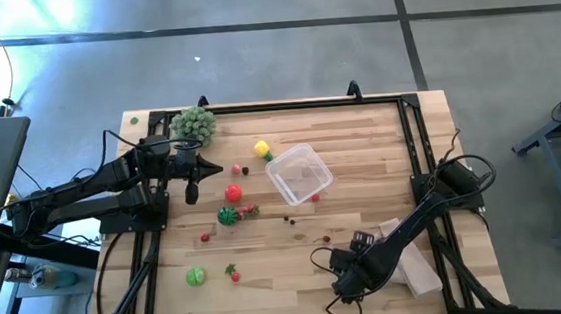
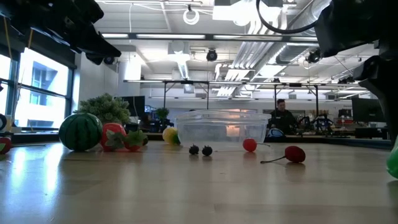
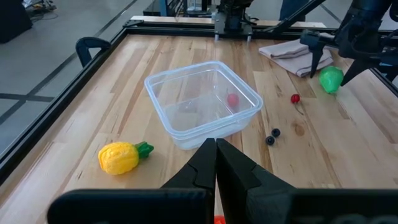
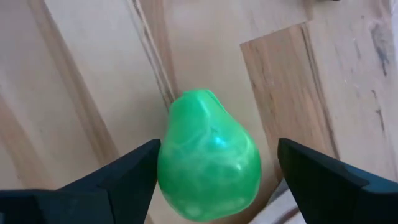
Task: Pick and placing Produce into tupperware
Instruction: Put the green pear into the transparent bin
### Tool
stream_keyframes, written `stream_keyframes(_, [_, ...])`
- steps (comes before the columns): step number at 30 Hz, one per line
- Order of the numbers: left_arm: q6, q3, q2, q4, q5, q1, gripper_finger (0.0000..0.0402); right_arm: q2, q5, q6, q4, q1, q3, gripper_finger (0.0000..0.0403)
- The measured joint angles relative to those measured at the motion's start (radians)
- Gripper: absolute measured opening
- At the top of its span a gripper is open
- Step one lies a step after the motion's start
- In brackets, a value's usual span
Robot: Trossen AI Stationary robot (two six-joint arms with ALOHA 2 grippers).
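The right gripper (image 4: 214, 171) is low at the near edge of the table (image 1: 360, 141), next to the cloth (image 1: 409, 259). Its two fingers (image 4: 124, 174) are spread wide, one on each side of a green pear (image 4: 208, 162). They do not pinch it yet. They seem to be set this way so they can close on the pear and lift it.

The left gripper (image 1: 192, 191) hangs above the table on the left side, near the red tomato (image 1: 232, 192). Its jaws are pressed together and hold nothing. It looks like it is waiting.

The box (image 1: 299, 173) sits open in the middle of the table, so fruit can drop in from above. It looks empty. A small red berry (image 1: 316, 197) lies just beside it, not in it.

The rest of the fruit is spread out on the wood: a yellow one (image 1: 262, 149), a green one (image 1: 196, 276), a little melon (image 1: 227, 216) and a cherry (image 3: 295, 98). So most of the job is still to do.
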Motion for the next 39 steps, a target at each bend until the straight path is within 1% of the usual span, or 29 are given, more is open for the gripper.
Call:
stream_keyframes(11, [0.0, 0.0, 0.0, 0.0, 0.0, 0.0, 0.0001, 0.0, 0.012, -0.017, -0.003, 0.0, 0.0, 0.0311])
stream_keyframes(20, [0.0, 0.0, 0.0, 0.0, 0.0, 0.0, 0.0001, 0.0, 0.012, -0.035, -0.001, 0.0, 0.0, 0.0271])
stream_keyframes(27, [0.0, 0.0, 0.0, 0.0, 0.0, 0.0, 0.0001, 0.0, 0.013, -0.04, 0.003, 0.0, 0.0, 0.0252])
stream_keyframes(31, [0.0, 0.0, 0.0, 0.0, 0.0, 0.0, 0.0001, 0.0, 0.013, -0.042, 0.006, 0.0, 0.0, 0.0244])
stream_keyframes(39, [0.0, 0.0, 0.0, 0.0, 0.0, 0.0, 0.0001, 0.001, 0.027, -0.042, 0.007, 0.0, 0.0, 0.0243])
